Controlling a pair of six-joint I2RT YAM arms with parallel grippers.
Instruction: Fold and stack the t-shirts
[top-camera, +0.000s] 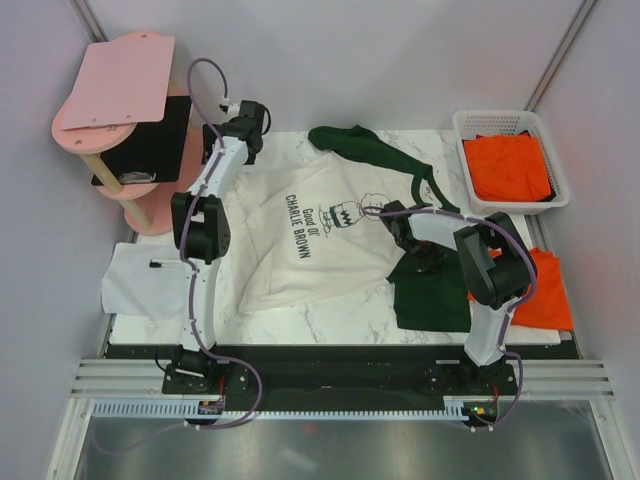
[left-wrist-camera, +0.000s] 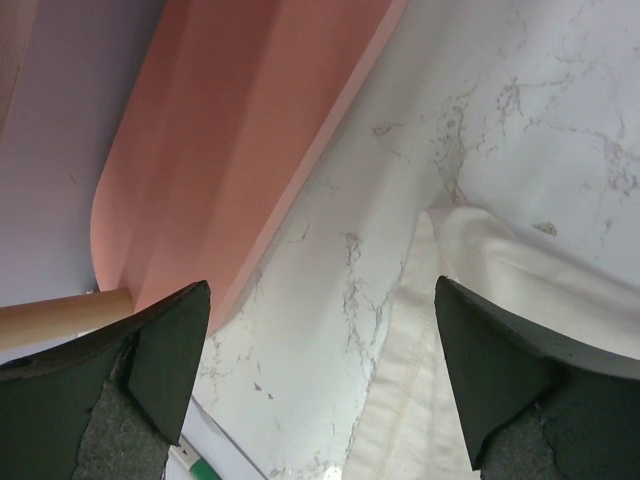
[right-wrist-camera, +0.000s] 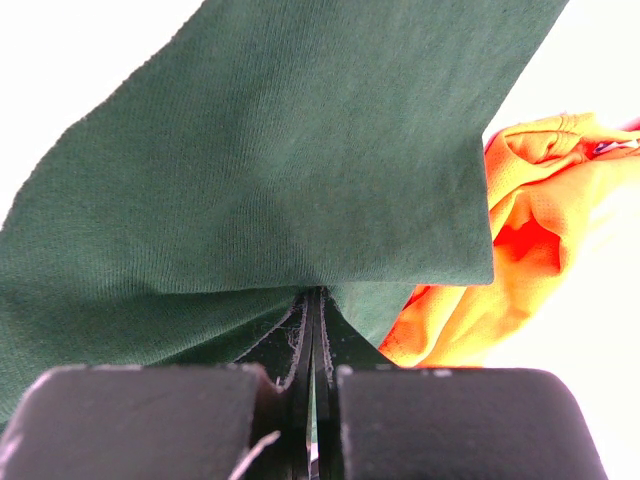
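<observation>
Nearest me, my right gripper (right-wrist-camera: 316, 295) is pinched tight on the dark green sleeve (right-wrist-camera: 260, 150) of the shirt (top-camera: 290, 260). The cloth fans up from the closed tips, and an orange shirt (right-wrist-camera: 520, 230) lies just past it on the right. From above, that sleeve sits at the shirt's near right corner, by the front edge of the table (top-camera: 340, 325).

The cream body spreads across the middle with its long axis running left to right: hem toward my left, collar and the far sleeve (top-camera: 360, 148) toward the far right.

Farther back, my left gripper (left-wrist-camera: 322, 283) hangs spread wide, holding nothing, over the far left corner of the hem (left-wrist-camera: 470, 250). In its own view the hem's edge runs under the finger (left-wrist-camera: 500, 380) on the right, with bare marble between the tips, so the cloth is off to that side, not centred. I judge the left arm is the one to take that corner, after a small shift toward the cloth.

Beyond, orange shirts (top-camera: 510, 165) fill the basket (top-camera: 500, 116) at the far right.
</observation>
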